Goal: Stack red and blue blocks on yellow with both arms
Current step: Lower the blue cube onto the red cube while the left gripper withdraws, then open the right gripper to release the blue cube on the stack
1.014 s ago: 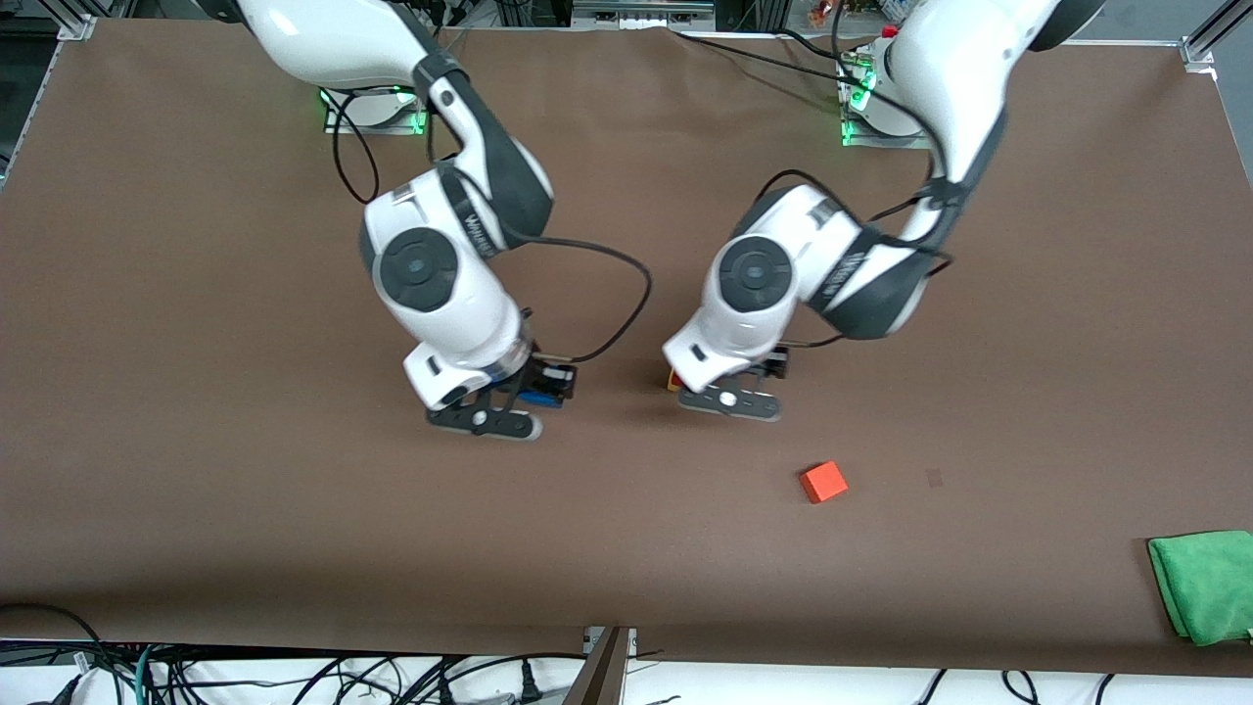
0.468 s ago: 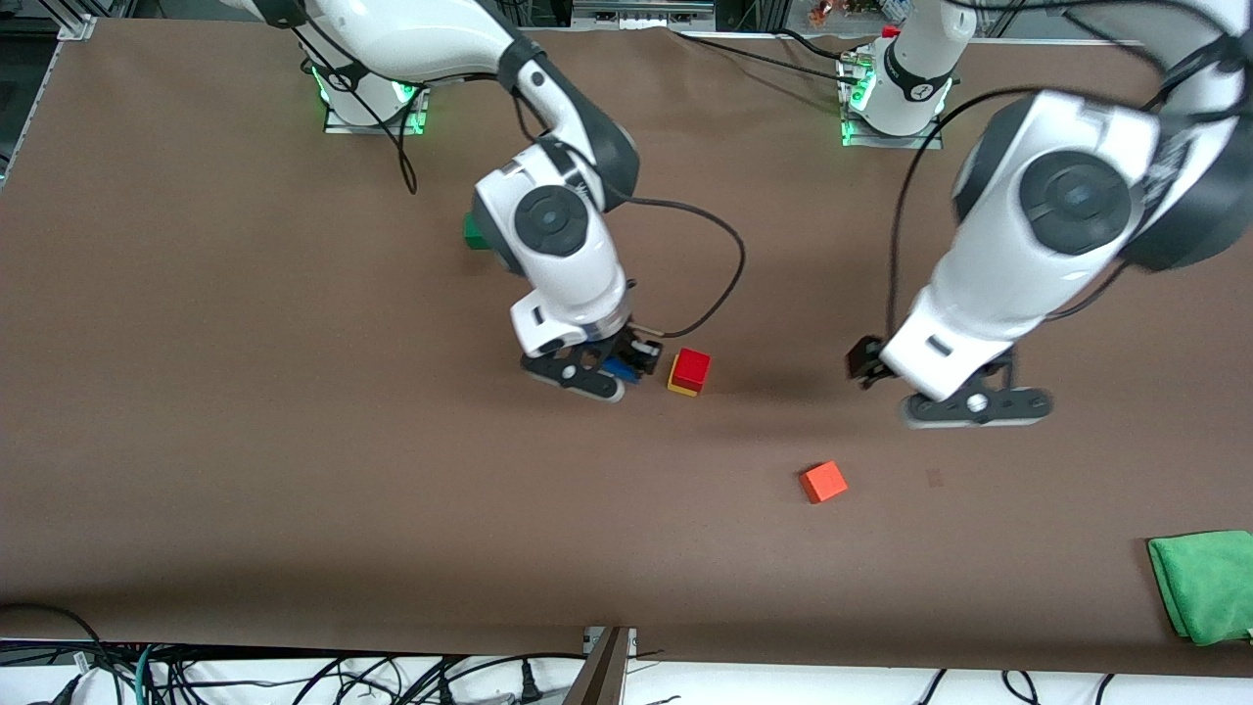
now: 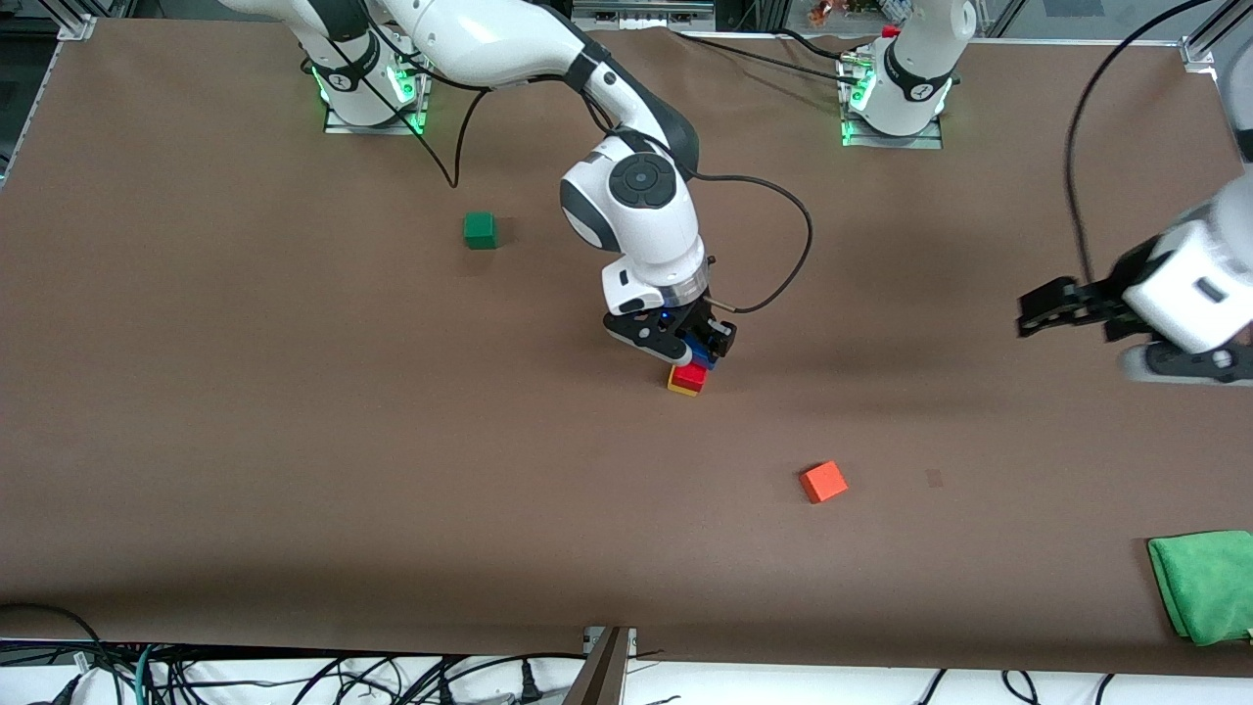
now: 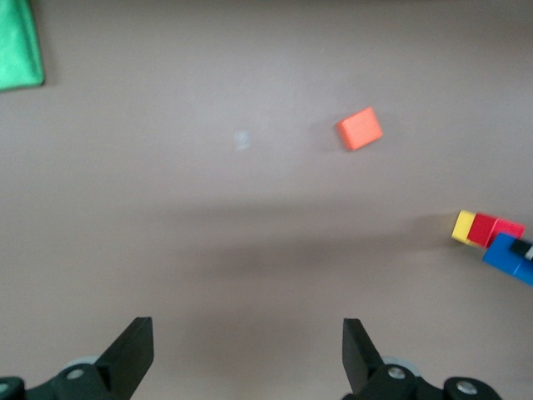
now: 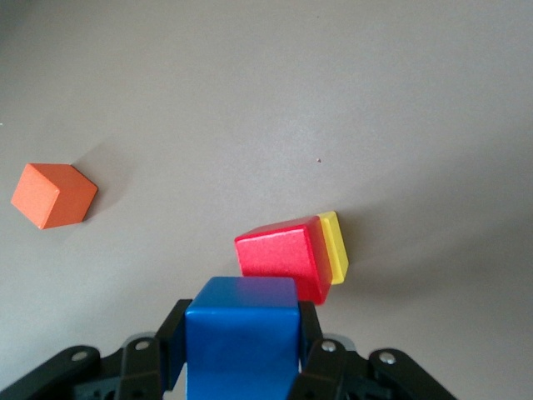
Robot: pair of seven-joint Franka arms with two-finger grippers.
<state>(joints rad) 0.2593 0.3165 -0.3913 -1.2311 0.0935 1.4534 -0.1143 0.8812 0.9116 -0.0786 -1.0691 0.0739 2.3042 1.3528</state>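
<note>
The red block [image 3: 691, 373] sits on the yellow cube [image 3: 682, 388] near the table's middle. My right gripper [image 3: 697, 345] is shut on the blue block [image 3: 702, 353] and holds it just over the red block, a little off its centre. In the right wrist view the blue block [image 5: 241, 333] sits between my right gripper's [image 5: 241, 346] fingers, with the red block [image 5: 283, 254] and the yellow cube's edge [image 5: 335, 246] below it. My left gripper [image 3: 1040, 313] is open and empty, up in the air over the left arm's end of the table. Its wrist view shows the gripper [image 4: 247, 350] open and the stack [image 4: 491, 230].
An orange cube [image 3: 823, 481] lies nearer the front camera than the stack. A dark green cube [image 3: 479, 229] lies toward the right arm's base. A green cloth [image 3: 1202, 584] lies at the front corner on the left arm's end.
My right gripper carried the blue block sideways to over the red block. My left arm let go of the red block on the yellow cube and swung away toward its end of the table.
</note>
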